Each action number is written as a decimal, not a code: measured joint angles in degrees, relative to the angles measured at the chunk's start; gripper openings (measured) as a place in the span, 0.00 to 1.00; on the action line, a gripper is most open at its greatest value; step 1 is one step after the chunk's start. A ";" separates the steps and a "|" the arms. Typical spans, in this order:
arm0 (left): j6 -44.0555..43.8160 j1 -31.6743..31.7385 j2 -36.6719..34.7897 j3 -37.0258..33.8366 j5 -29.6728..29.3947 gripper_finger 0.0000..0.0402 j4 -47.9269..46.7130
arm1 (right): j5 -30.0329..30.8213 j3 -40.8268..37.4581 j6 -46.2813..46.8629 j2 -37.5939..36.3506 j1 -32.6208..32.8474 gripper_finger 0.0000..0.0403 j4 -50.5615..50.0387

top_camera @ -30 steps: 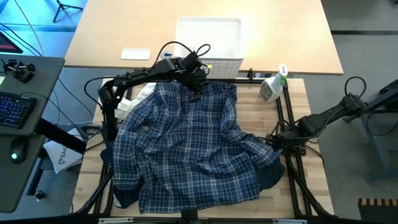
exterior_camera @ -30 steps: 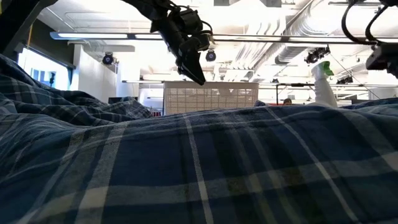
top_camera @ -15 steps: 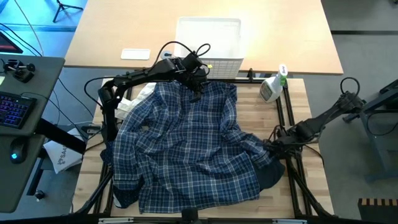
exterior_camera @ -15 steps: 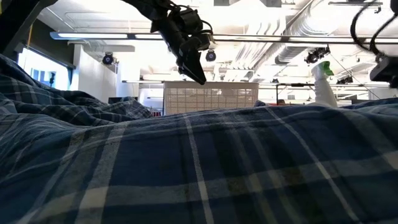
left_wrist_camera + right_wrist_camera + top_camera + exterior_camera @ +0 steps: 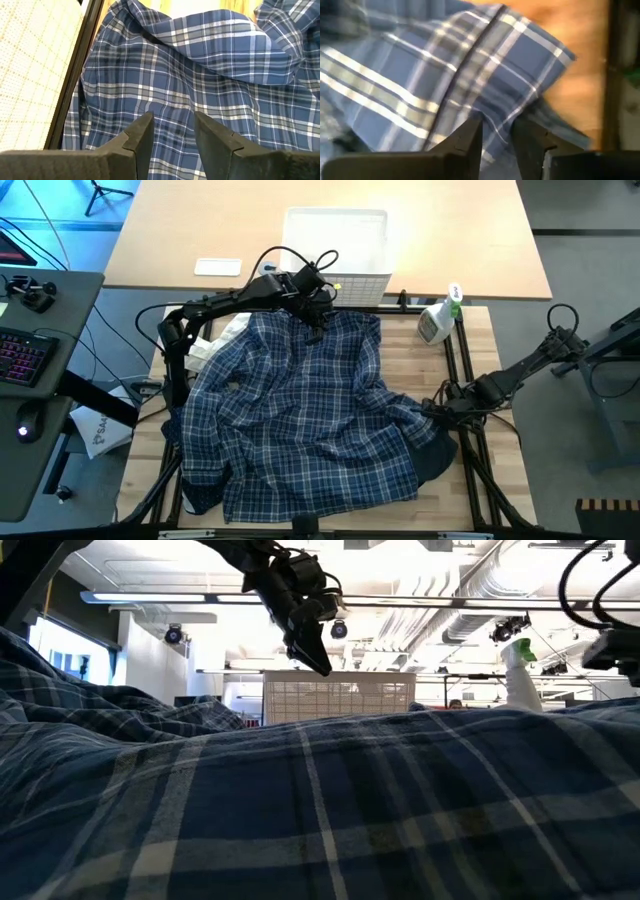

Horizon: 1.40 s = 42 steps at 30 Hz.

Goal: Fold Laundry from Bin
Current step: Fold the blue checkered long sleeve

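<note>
My two grippers at the plaid shirt on the tabletop

From above, the plaid shirt [image 5: 300, 415] lies spread over the tabletop [image 5: 505, 470], the bin [image 5: 336, 248] beyond its far edge, a spray bottle [image 5: 438, 320] at far right. My left gripper [image 5: 316, 328] sits above the shirt's far edge; my right gripper [image 5: 432, 412] meets its right edge. Low view: plaid fills the foreground, my left gripper [image 5: 318, 662] raised above it. Left wrist: fingers [image 5: 141, 136] parted, empty, over the shirt. Right wrist: fingers [image 5: 468, 141] narrowly apart at the hem; whether they grip it I cannot tell.
</note>
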 joint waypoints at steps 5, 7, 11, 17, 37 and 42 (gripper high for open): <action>-0.02 0.02 0.00 0.00 0.00 0.31 0.06 | 1.43 0.78 -3.41 0.10 0.02 0.24 2.25; 0.00 0.00 0.00 0.02 0.00 0.31 0.05 | 3.78 0.78 -7.20 0.10 0.04 0.24 4.73; -0.02 0.02 0.00 0.02 0.00 0.31 0.08 | 18.99 0.91 -20.70 0.06 -0.11 0.24 17.84; -0.02 0.02 0.00 0.02 0.00 0.31 0.38 | 25.45 1.63 -31.06 -0.08 -2.53 0.20 24.41; -2.43 -0.33 0.00 1.55 -0.02 0.31 1.26 | 0.09 20.46 -12.10 5.96 0.77 0.25 0.87; -2.58 -1.41 0.00 1.55 1.26 0.31 1.26 | 3.23 12.08 -3.56 6.35 4.26 0.45 0.90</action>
